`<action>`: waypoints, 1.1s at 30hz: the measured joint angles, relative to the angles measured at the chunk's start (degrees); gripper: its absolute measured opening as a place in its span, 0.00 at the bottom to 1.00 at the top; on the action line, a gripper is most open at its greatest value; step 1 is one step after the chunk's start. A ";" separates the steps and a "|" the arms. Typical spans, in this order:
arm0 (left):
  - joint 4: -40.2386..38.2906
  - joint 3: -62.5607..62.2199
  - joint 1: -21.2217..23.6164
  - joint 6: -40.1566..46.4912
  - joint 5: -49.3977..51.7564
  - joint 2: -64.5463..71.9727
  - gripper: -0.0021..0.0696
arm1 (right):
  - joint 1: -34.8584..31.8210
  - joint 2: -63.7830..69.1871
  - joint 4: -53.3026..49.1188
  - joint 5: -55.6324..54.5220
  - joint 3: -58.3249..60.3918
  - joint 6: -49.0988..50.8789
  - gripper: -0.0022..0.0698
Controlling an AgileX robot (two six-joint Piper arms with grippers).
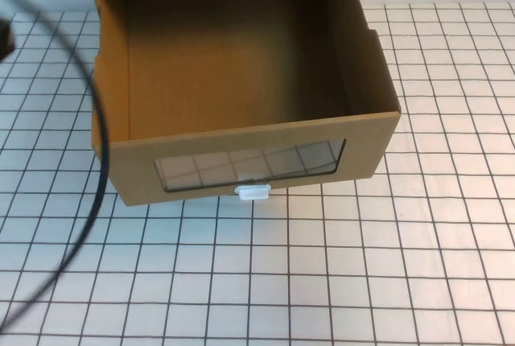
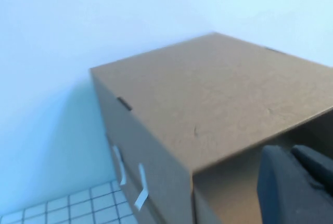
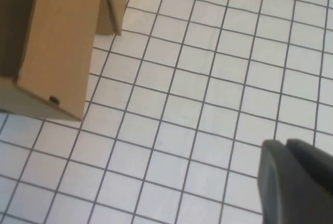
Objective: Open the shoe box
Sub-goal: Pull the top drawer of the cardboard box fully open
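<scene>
**Drawer out, both claws clear of the tab**

The right claw (image 3: 289, 153) hangs low over the tabletop (image 3: 208, 104), pinched shut with nothing in it, and only checked tile lies under it. An empty, closed claw parked out there suits a job that looks close to done: it cannot knock anything from that spot. Off to its side and further out stands the shoe box (image 3: 57, 52), whose nearest corner is well apart from that claw.

From above, the drawer (image 1: 241, 56) stands slid out toward the robot. Its cavity is open to the ceiling and bare inside. On the drawer's front panel sit a clear window (image 1: 249, 162) and, at the lower edge, a white pull tab (image 1: 253, 192). That tab is the obvious thing to pull by, and nothing is on it now.

The left claw (image 2: 291, 182) is off to the left of the box, clear of the outer sleeve (image 2: 218, 94) and its edge. I cannot tell whether it is open or closed. My guess is that it is drawing back, now that the drawer is out. Past it the cardboard top runs off toward a pale wall (image 2: 78, 21). A black cable (image 1: 96, 161) loops across the robot's left side.
</scene>
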 joint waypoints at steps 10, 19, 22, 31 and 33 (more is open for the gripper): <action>-4.43 30.33 0.00 2.49 -9.93 -24.59 0.03 | -0.20 -31.72 8.63 -23.70 30.05 -0.13 0.01; -4.89 43.22 0.00 2.49 -10.92 -39.50 0.03 | -0.20 -51.00 11.71 -25.75 40.57 -0.13 0.01; -5.31 47.62 0.00 2.49 -12.02 -40.02 0.03 | -0.20 -54.82 10.73 -29.68 44.19 -0.13 0.01; -8.03 57.85 0.00 2.49 -18.05 -40.02 0.03 | -0.20 -56.35 9.84 -37.59 51.41 -0.13 0.01; -8.45 57.98 0.00 1.76 -16.43 -40.02 0.03 | -0.20 -56.35 9.84 -37.73 51.61 -0.13 0.01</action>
